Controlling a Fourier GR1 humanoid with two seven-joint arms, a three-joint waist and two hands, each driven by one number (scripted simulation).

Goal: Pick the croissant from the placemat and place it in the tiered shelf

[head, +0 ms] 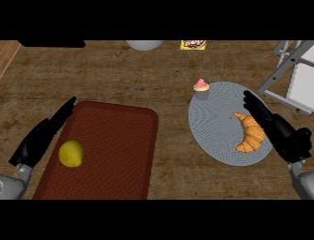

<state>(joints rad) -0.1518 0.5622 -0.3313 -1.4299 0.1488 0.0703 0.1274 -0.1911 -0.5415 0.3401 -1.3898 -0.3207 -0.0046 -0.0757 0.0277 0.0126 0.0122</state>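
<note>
Head view: we note yellow packet at top edge, far ahead of both hands, print unreadable. Right hand released, fingers straight, grasping nothing. Croissant lies just left of it on grey placemat. Left hand also released, fingers straight, lemon to its right.

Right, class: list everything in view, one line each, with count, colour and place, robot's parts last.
croissant: one, golden brown, on the placemat
placemat: one, grey, right of centre
cupcake: one, pink-topped, placemat's far edge
brown mat: one, dark brown, left
lemon: one, yellow, on the brown mat
shelf: one, white and grey, far right
packet: one, yellow, far edge
round object: one, pale grey, far edge
left hand: one, black, open, beside brown mat's left edge
right hand: one, black, open, right of croissant
</note>
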